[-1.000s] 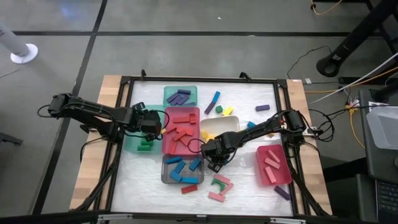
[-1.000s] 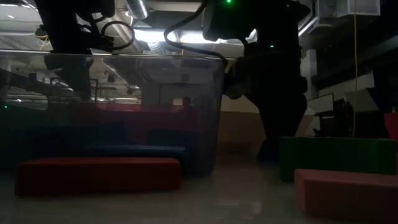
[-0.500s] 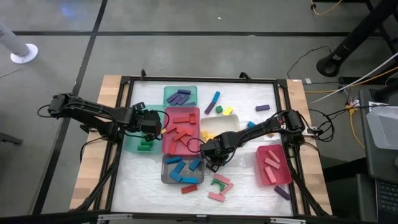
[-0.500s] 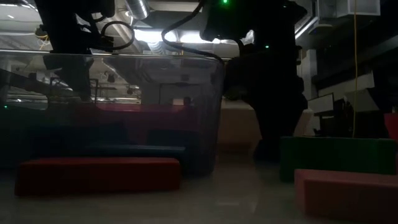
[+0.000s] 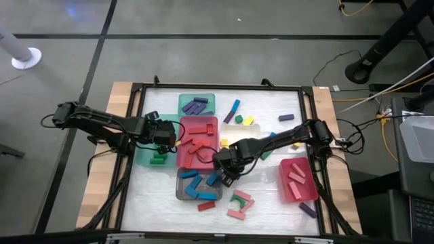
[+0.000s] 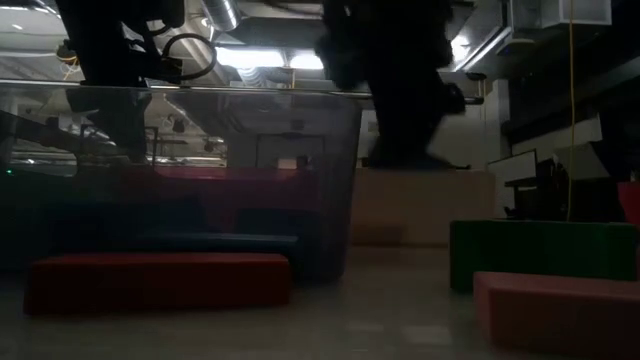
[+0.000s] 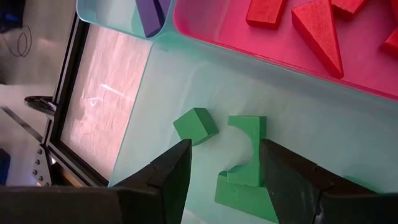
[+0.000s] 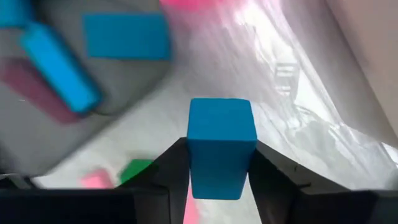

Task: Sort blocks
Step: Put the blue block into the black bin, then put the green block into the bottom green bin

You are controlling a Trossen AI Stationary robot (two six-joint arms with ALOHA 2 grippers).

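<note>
Near the front edge, a green arch lies on bare table. The right gripper hangs just beside the grey tray, its fingers clamped on a blue block. That grip shows only at its wrist. Farther back, the left gripper stands part open and empty over green blocks in the green tray.

- In the low view the arms are dark silhouettes, their grippers indistinguishable.
- The grey tray and the blocks inside it are blurred in the right wrist view.
- A purple block is cut off by the left wrist picture's edge.
</note>
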